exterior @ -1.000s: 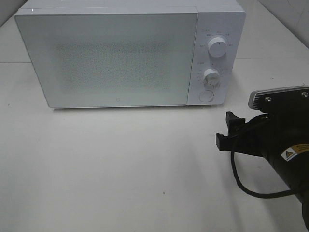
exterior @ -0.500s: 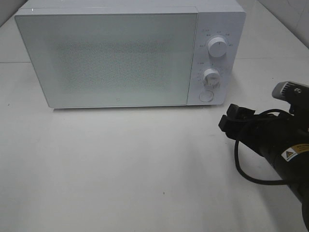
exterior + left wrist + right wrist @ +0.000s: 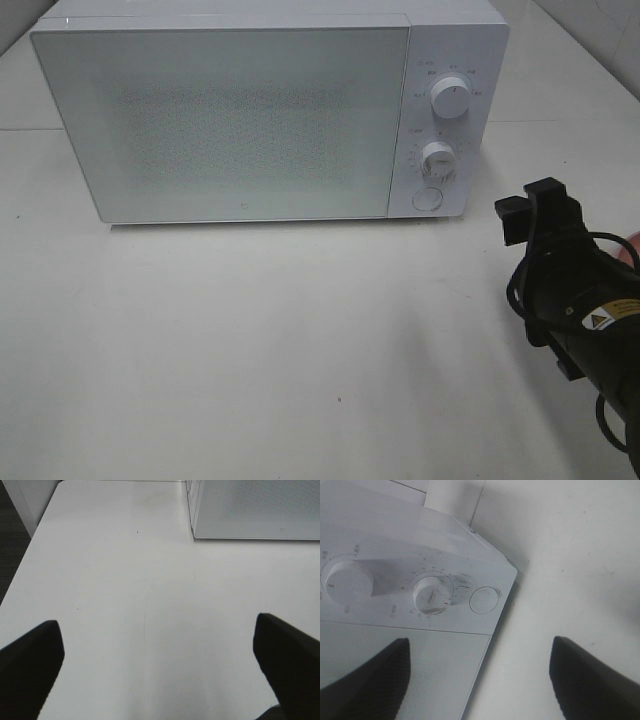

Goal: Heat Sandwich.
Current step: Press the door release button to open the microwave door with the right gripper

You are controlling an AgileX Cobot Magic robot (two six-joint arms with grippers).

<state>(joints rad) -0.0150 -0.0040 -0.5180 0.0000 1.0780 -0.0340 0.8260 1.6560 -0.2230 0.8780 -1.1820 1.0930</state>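
Right hand (image 3: 529,203) and left hand (image 3: 155,621) stand spread, empty; sandwich not in view, white boxy microwave (image 3: 250,120) shut; risk: right hand mis-aims at round white button (image 3: 427,198), nudging adjacent white timer knob (image 3: 437,157).

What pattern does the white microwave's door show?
A fine speckled dot mesh across its pale grey-white door panel, clearest in the exterior high view.

Left hand (image 3: 157,622), right hand (image 3: 480,641): jaws wide, empty
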